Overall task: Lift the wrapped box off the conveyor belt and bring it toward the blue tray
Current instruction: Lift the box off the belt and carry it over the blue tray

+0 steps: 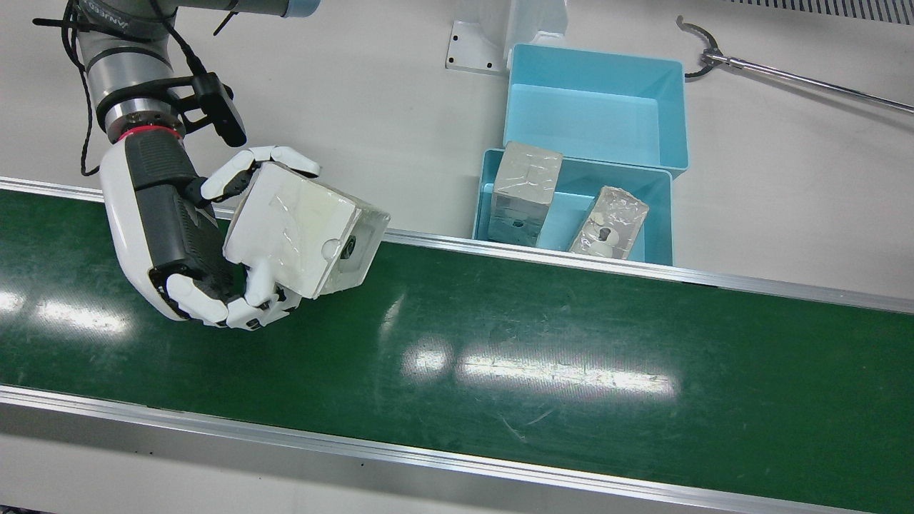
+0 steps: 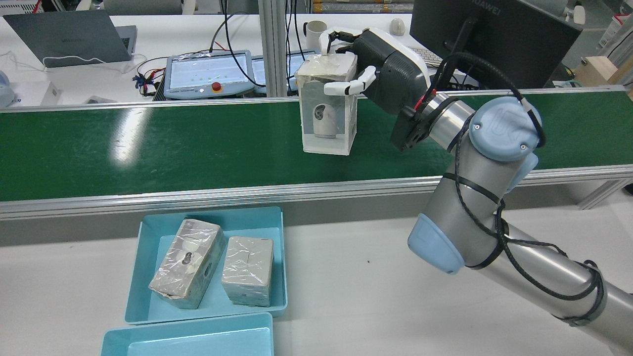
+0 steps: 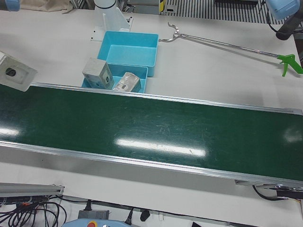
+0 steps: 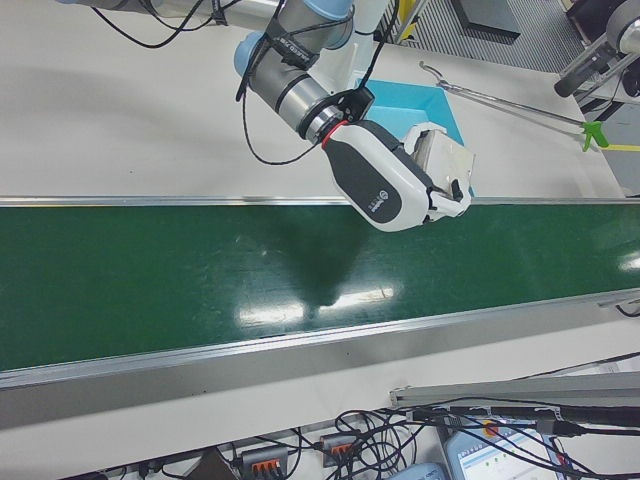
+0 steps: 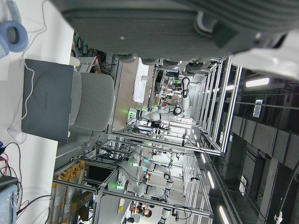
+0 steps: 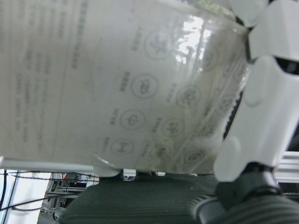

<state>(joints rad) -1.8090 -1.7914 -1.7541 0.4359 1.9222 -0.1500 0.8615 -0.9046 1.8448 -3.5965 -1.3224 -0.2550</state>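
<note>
Fingers (image 1: 246,175) wrapped tight around the wrapped box (image 1: 303,232) — that's the right hand (image 1: 168,228) with a full clasp, fingers over the top edge and more curled under the lower edge in the front view. The box is up off the conveyor belt (image 1: 457,357); the rear view shows it hanging upright above the green belt with the fingers pinching its upper part. The right hand view is filled with the box's printed face pressed right against the palm, one white finger lying along its side.

So the pick looks done — what's left is the carry. The blue tray (image 1: 660,214) sits well apart from the box, across the belt's near rail on the white surface (image 1: 357,93), already holding two wrapped boxes (image 1: 525,193). A second, empty blue tray (image 1: 596,107) stands just behind it, touching. A long reacher tool (image 1: 785,75) lies on the surface beyond the trays.

The left hand? Its own camera shows a dark underside at the top of the frame, looking out into the lab, and its fingers are spread.
</note>
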